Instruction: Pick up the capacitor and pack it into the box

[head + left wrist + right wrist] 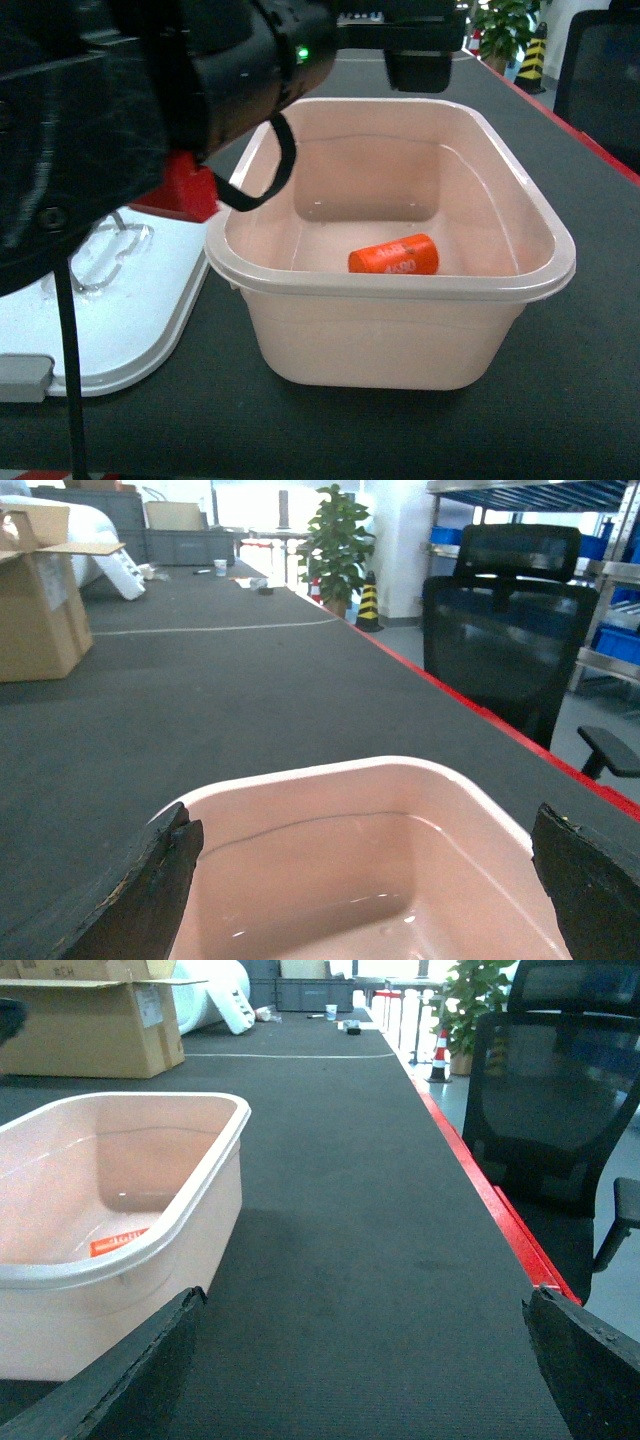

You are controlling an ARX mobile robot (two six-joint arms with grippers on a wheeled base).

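Note:
The orange capacitor [393, 256] lies on its side on the floor of the pale pink box [400, 285], near the front wall. The box's white lid [140, 310] rests flat on the mat to its left. In the left wrist view my left gripper [365, 820] hangs open over the box [330, 772], with nothing between its dark fingers [165, 880]. My right gripper [365, 1300] is open and empty above bare mat, just right of the box [120, 1310], where a strip of the capacitor [120, 1241] shows inside.
My left arm [120, 90] fills the upper left of the head view. A brown carton [90, 1020] stands far back on the table. The red table edge [480, 1190] runs along the right, with a black office chair [560, 1110] beyond it.

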